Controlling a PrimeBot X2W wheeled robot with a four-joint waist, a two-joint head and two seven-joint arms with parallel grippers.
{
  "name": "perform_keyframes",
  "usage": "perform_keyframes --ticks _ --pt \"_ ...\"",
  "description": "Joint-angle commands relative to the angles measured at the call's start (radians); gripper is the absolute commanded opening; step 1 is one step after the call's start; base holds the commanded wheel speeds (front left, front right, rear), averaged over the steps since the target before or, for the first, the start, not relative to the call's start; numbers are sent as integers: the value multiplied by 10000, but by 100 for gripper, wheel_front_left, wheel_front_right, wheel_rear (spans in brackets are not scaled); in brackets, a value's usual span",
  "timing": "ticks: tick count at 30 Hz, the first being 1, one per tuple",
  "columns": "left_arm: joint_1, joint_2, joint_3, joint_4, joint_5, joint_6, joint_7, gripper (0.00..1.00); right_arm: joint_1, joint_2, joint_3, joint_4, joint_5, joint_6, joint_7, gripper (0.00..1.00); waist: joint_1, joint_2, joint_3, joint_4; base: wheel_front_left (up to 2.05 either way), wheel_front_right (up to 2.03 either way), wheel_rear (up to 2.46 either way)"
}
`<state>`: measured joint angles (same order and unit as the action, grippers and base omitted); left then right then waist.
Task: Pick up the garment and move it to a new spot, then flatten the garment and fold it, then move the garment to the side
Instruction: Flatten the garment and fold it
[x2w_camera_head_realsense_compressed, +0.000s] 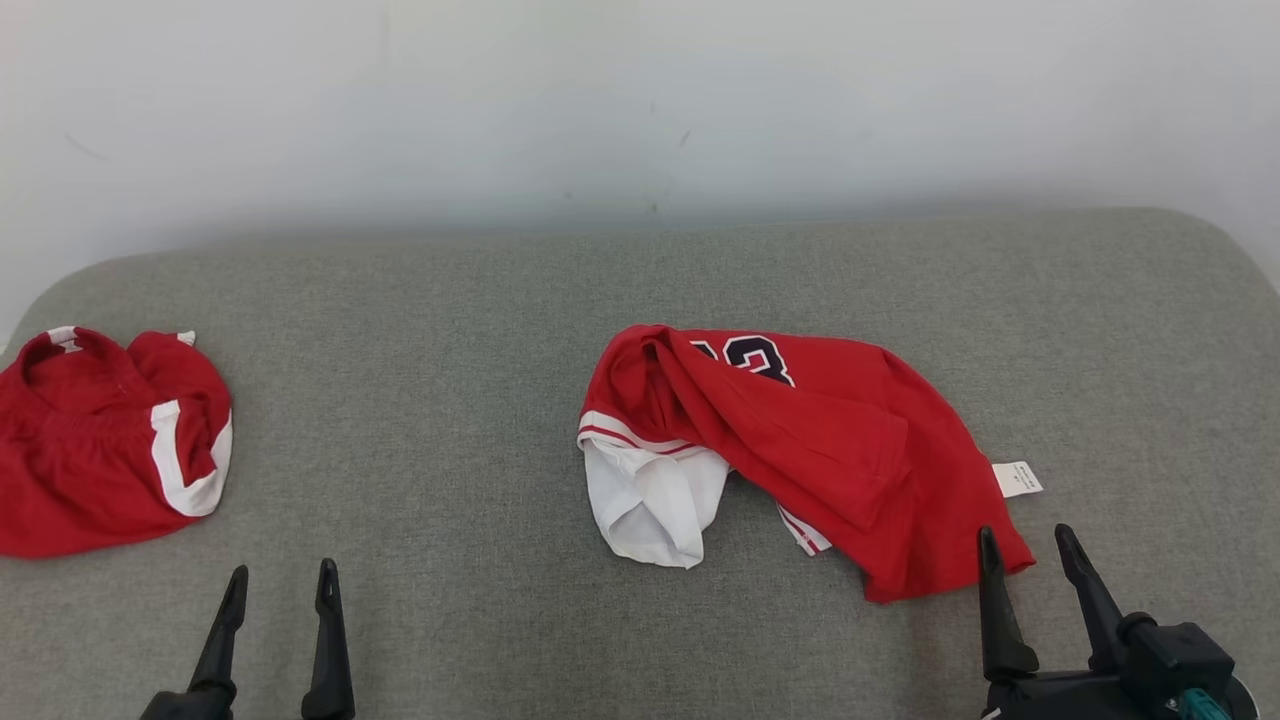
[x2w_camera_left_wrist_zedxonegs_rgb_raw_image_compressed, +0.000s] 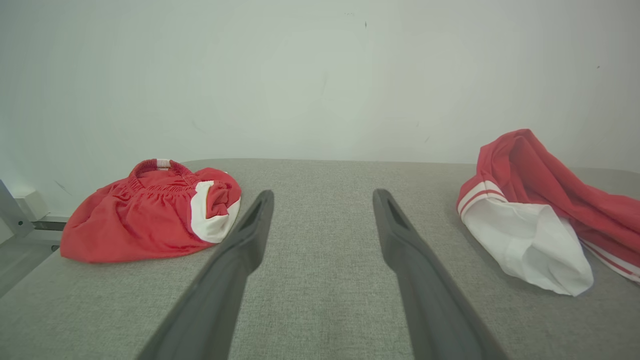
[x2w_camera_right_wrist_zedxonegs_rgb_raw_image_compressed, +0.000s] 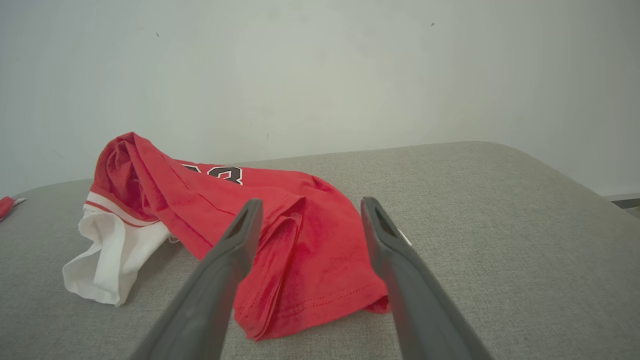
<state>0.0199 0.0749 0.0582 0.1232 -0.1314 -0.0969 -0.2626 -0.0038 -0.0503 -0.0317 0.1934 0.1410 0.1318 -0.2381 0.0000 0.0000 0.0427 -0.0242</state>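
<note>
**Stock of the grey bench: one red jersey, one pair of red shorts, both my grippers spread**

Surface: a grey woven pad (x2w_camera_head_realsense_compressed: 430, 420), flat, with a fine even weave. Its far corners are rounded on both sides. Its far edge runs along a plain white wall (x2w_camera_head_realsense_compressed: 640, 100) that carries a few small dark specks.

Item 1, the task's thing: the red jersey (x2w_camera_head_realsense_compressed: 830, 440), soft knit, lying crumpled right of centre on the pad.
- A white sleeve (x2w_camera_head_realsense_compressed: 650, 500) with a red-striped band spills out at its left, toward me.
- A dark number with a white outline (x2w_camera_head_realsense_compressed: 755, 355) shows partly on the far side.
- A small white label (x2w_camera_head_realsense_compressed: 1017, 479) sticks out at the right edge.
- The near hem is stitched and folded over on itself.

Item 2: red shorts (x2w_camera_head_realsense_compressed: 90, 450) with a gathered waistband and a white side panel, bunched at the far left, close to the pad's left edge and well apart from the jersey.

Item 3: my left gripper (x2w_camera_head_realsense_compressed: 283, 570), dark tapered fingers spread apart, holding nothing, over bare pad.

Item 4: my right gripper (x2w_camera_head_realsense_compressed: 1027, 535), fingers likewise apart and empty, at the jersey's near right corner. Whether they touch the cloth I cannot tell.

Open room: a broad bare stretch between shorts and jersey, and another to the right of the jersey.
</note>
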Motion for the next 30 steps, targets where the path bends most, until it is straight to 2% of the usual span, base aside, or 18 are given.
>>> perform_keyframes --ticks 1,17,23,30 --pt "-91 -53 42 27 49 -28 -34 100 -55 -1 15 39 120 -22 -47 100 0 0 11 -6 0 0 0" --pt "-250 -173 102 148 196 -154 -34 100 -118 -1 19 109 130 -22 -78 100 0 0 27 -59 0 0 0" --pt "-971 -192 -710 337 352 -257 -34 100 -212 -1 165 182 146 -22 -86 100 0 0 46 -246 0 0 0" --pt "-2358 -209 -2174 1217 256 -351 -34 100 -408 -3 291 242 190 -22 -107 100 0 0 326 -874 0 0 0"
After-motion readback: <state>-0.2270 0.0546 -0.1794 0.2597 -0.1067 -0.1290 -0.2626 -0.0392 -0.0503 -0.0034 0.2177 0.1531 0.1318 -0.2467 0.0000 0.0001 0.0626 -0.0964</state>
